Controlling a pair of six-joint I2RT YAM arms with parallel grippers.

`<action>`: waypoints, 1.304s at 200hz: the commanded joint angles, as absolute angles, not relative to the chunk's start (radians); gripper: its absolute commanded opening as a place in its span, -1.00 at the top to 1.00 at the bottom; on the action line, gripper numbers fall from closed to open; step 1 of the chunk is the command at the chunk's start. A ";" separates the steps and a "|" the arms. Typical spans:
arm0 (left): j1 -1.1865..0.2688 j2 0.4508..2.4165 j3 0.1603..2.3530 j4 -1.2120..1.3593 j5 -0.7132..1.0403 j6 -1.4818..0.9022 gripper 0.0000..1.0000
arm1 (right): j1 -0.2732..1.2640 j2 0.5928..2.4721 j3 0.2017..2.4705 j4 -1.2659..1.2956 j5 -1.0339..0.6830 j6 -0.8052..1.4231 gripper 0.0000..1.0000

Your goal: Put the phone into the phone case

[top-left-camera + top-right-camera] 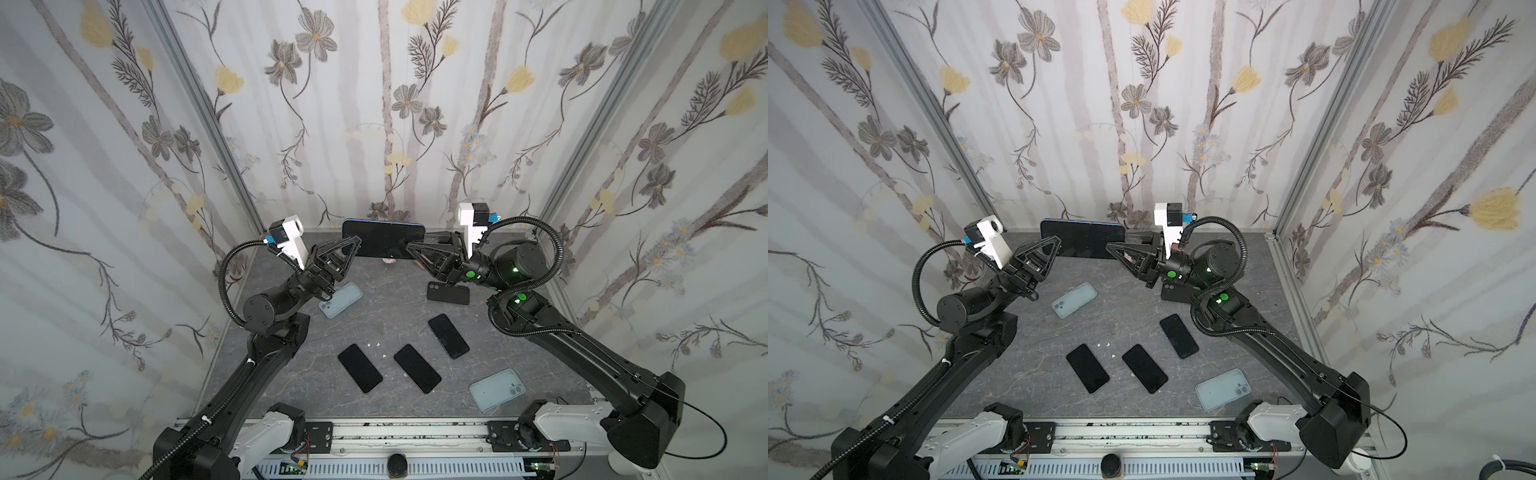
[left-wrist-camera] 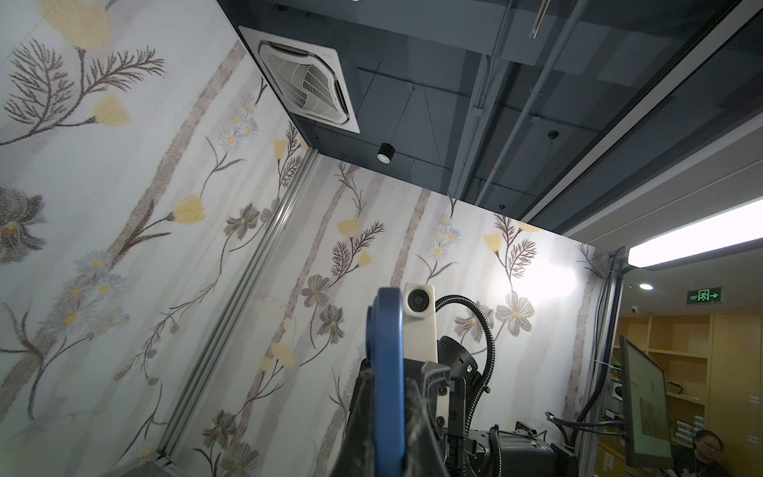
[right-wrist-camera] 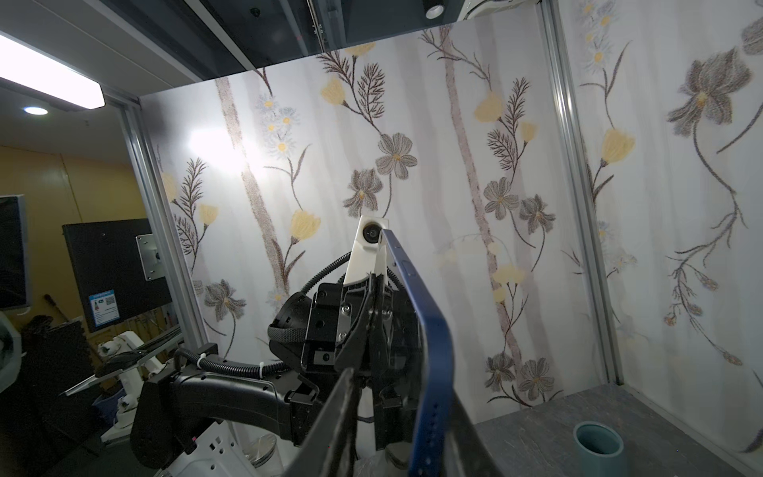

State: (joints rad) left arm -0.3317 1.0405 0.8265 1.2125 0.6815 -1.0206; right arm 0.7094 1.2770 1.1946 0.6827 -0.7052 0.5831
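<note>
A phone (image 1: 382,243) with a black screen and blue edge hangs lengthways in the air near the back wall in both top views (image 1: 1084,241). My left gripper (image 1: 351,243) is shut on its left end, and the left wrist view shows the blue edge (image 2: 388,371) pinched between the fingers. My right gripper (image 1: 411,247) straddles the right end. In the right wrist view the phone (image 3: 429,351) rests against one finger (image 3: 466,433), with a gap to the other. Two pale translucent phone cases (image 1: 340,300) (image 1: 497,389) and a black one (image 1: 448,293) lie on the table.
Three more dark phones (image 1: 360,368) (image 1: 417,368) (image 1: 448,336) lie face up mid-table. A teal cup (image 3: 598,450) stands by the back left corner. Floral walls close in the sides and back; a rail (image 1: 395,432) runs along the front.
</note>
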 commanded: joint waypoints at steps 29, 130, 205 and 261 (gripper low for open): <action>-0.330 1.025 0.815 1.232 0.670 -1.011 1.00 | 0.727 1.265 1.209 0.717 -0.725 0.588 1.00; -0.304 0.754 0.656 0.386 -0.286 -0.726 -0.74 | 0.715 1.189 1.251 0.050 0.261 0.393 1.00; -0.219 1.166 0.702 0.147 0.106 -0.690 -0.74 | 0.702 1.175 1.160 0.081 0.187 0.397 1.00; -0.228 1.564 0.825 0.119 0.314 -0.641 -0.70 | 0.701 1.146 1.149 0.058 0.179 0.387 1.00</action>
